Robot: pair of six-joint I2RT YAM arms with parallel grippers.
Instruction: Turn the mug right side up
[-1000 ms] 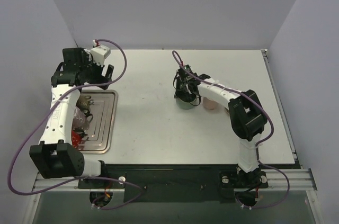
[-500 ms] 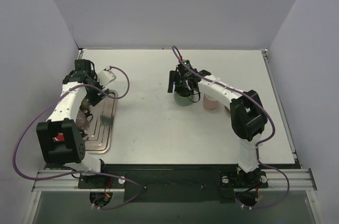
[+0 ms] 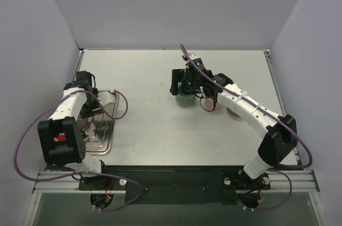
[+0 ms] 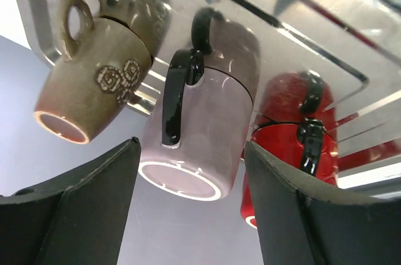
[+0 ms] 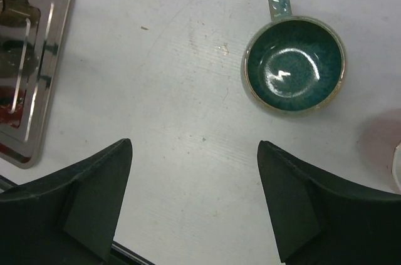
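**A:** Item one, left arm (image 3: 65, 109)?
**B:** White shell links and black joint blocks. The large block well back from the left claw (image 4: 191, 152) has a gap with the red mug showing through. One purple cable (image 3: 15, 156) runs from behind the claw to the base.
**A:** Item two, right arm (image 3: 250, 110)?
**B:** Same white links and black joints, with its own purple cable (image 3: 184, 52). A small green light (image 3: 197, 62) sits near the right claw (image 5: 194, 145).
**A:** Fingers?
**B:** Left fingers (image 4: 75, 215) and right fingers (image 5: 81, 202) are both matt black, broad and wedge-shaped.
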